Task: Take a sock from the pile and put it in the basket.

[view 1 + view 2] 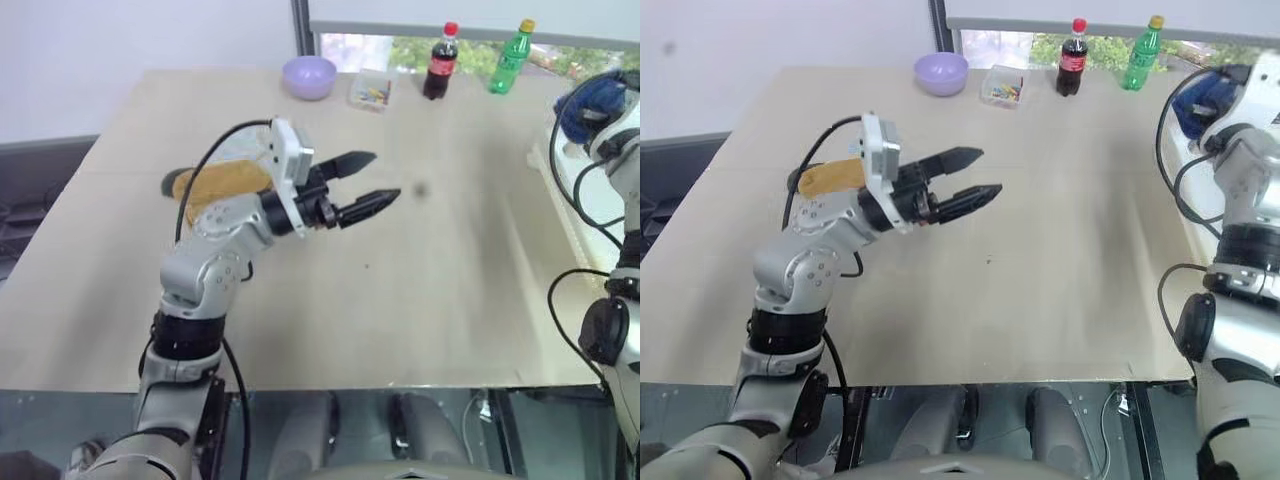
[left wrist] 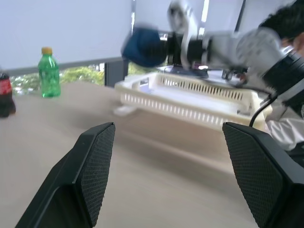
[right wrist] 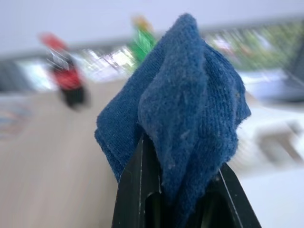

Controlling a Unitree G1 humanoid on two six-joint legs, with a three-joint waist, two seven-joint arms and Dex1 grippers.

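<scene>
The right gripper (image 3: 178, 190) is squeezed tight on a blue sock (image 3: 185, 109) above the basket (image 2: 190, 102). The left gripper (image 1: 372, 180) floats over the table (image 1: 450, 280), fingers apart.

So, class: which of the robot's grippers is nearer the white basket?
The right. The right gripper, shut on a blue sock, is up over the basket at the table's right edge. The left gripper, open, hovers above the middle of the table, well short of it.
</scene>
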